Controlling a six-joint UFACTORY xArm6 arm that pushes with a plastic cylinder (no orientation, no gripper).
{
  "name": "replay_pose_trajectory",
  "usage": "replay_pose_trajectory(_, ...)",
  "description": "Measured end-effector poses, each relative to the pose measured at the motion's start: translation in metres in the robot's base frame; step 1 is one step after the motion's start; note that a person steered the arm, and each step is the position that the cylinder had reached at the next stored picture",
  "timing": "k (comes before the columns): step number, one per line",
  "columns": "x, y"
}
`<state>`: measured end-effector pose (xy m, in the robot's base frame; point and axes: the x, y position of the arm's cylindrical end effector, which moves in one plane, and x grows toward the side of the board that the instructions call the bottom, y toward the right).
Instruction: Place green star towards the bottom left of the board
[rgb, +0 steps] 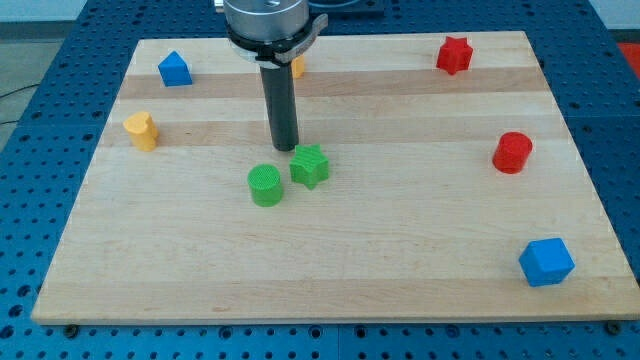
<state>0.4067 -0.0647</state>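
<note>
The green star (310, 166) lies near the middle of the wooden board (400, 260). A green cylinder (266, 186) sits just to its lower left, almost touching it. My tip (285, 148) stands right at the star's upper-left side, close to or touching it, and above the green cylinder in the view.
A blue house-shaped block (175, 69) is at the top left, a yellow heart-like block (142, 131) at the left, a yellow block (297, 67) partly hidden behind the rod, a red star (454, 54) at the top right, a red cylinder (512, 152) at the right, a blue cube (546, 262) at the bottom right.
</note>
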Motion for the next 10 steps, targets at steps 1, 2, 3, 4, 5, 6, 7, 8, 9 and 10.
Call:
replay_pose_trajectory(1, 0.008, -0.030)
replay_pose_trajectory(2, 0.036, -0.033)
replay_pose_trajectory(3, 0.069, -0.011)
replay_pose_trajectory(4, 0.099, -0.010)
replay_pose_trajectory(5, 0.145, 0.019)
replay_pose_trajectory(6, 0.137, 0.016)
replay_pose_trajectory(7, 0.113, 0.063)
replay_pose_trajectory(8, 0.068, 0.108)
replay_pose_trajectory(9, 0.042, 0.099)
replay_pose_trajectory(10, 0.036, 0.019)
